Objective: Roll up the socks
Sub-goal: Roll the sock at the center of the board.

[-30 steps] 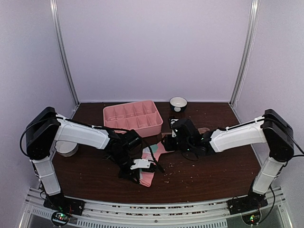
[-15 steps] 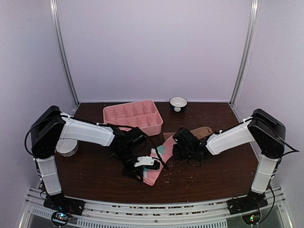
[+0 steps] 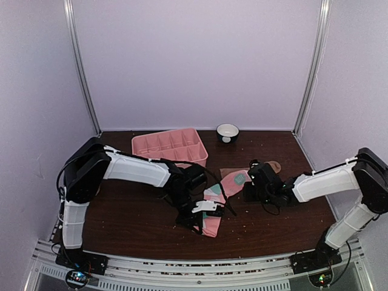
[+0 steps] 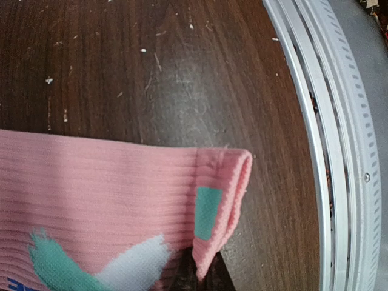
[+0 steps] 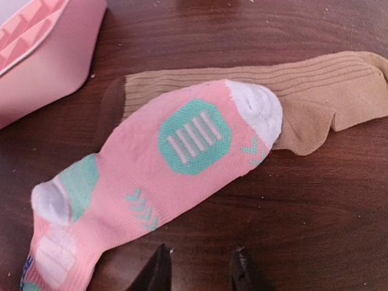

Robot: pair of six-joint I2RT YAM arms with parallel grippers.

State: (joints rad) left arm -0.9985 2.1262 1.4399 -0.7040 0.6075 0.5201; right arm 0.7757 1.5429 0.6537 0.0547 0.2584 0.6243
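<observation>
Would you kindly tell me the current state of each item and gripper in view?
Pink sock with teal and white patches: unrolled, flat, toe lying on the other sock.
Plain tan-brown fabric sock: unrolled, flat, partly covered.
Pink compartmented plastic tray: upright, looks empty.
Small white-lined bowl: upright.
Left gripper: fingers shut on the pink sock's cuff.
Right gripper: fingers open, holding nothing.
</observation>
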